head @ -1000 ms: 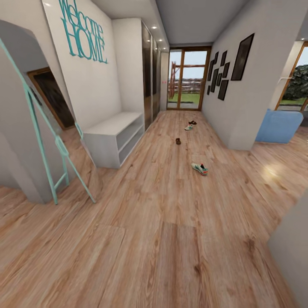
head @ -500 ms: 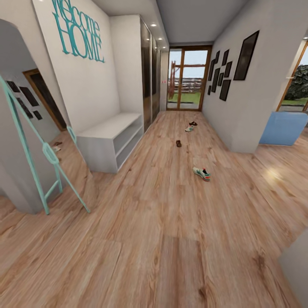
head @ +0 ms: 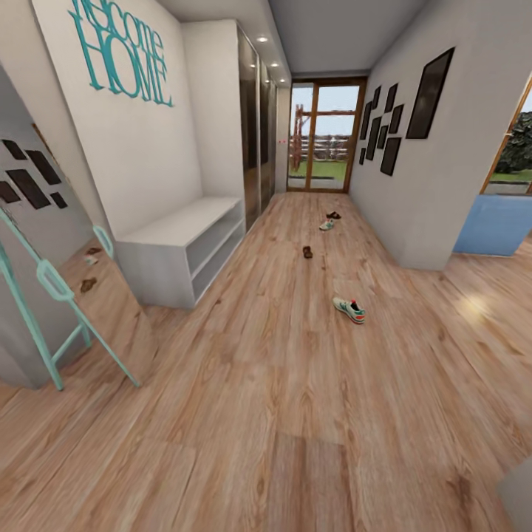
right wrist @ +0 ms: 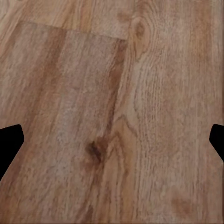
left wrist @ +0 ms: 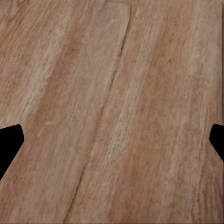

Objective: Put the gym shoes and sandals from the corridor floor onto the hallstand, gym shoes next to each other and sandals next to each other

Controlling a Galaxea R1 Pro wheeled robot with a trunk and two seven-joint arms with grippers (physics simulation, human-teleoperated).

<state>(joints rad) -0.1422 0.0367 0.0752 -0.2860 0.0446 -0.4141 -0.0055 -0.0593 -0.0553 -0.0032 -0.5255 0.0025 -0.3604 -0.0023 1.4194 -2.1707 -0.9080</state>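
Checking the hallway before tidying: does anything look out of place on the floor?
Yes. Four shoes lie scattered on the corridor floor, unpaired: one gym shoe nearest, a sandal further on, then the other gym shoe and sandal near the glass door. The hallstand shelves look bare.

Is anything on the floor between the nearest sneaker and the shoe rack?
Nothing visible. Bare floor runs from the nearest sneaker to the shoe rack. The closest sandal lies farther down the corridor, off that line.

A home's hallway; "Welcome HOME" lettering (head: 122, 52), framed pictures (head: 432, 94), shoe rack (head: 185, 251), glazed door (head: 323, 137)
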